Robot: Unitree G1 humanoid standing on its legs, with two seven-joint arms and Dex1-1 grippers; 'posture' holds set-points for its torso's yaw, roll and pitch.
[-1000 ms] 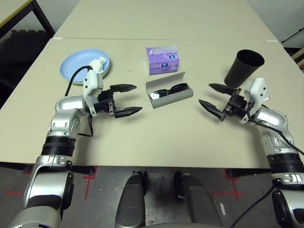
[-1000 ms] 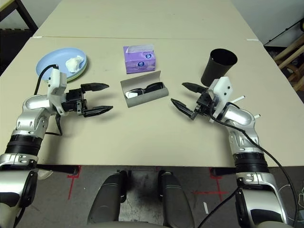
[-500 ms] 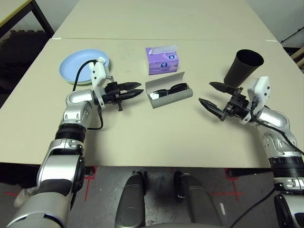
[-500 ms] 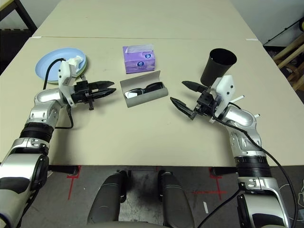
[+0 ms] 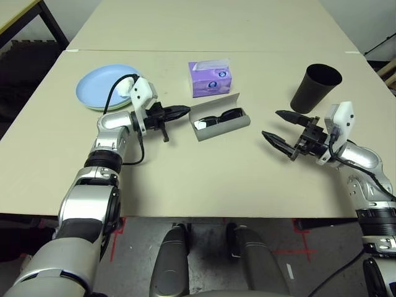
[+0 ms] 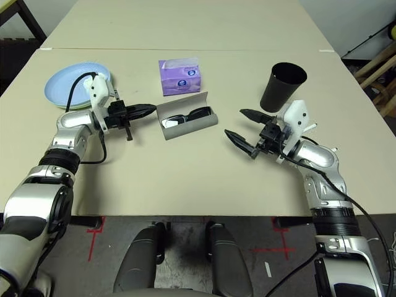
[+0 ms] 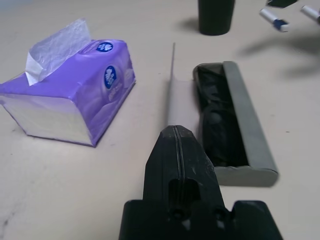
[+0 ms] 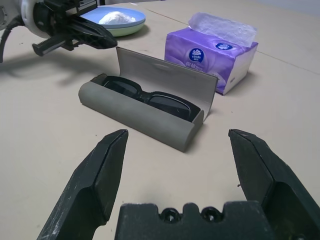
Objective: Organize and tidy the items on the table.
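I see my left claw (image 5: 184, 111) pressed together, holding nothing, its tip just beside the grey glasses case (image 5: 220, 117), which lies open with black sunglasses (image 5: 218, 117) inside. My right claw (image 5: 277, 126) stands wide apart, right of the case.

Overhead stereo pair; low, close wrist cameras

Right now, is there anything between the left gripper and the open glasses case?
Nothing visible. The left gripper, shut and empty, points at the near end of the grey glasses case, with bare table between. The purple tissue box sits off to the side.
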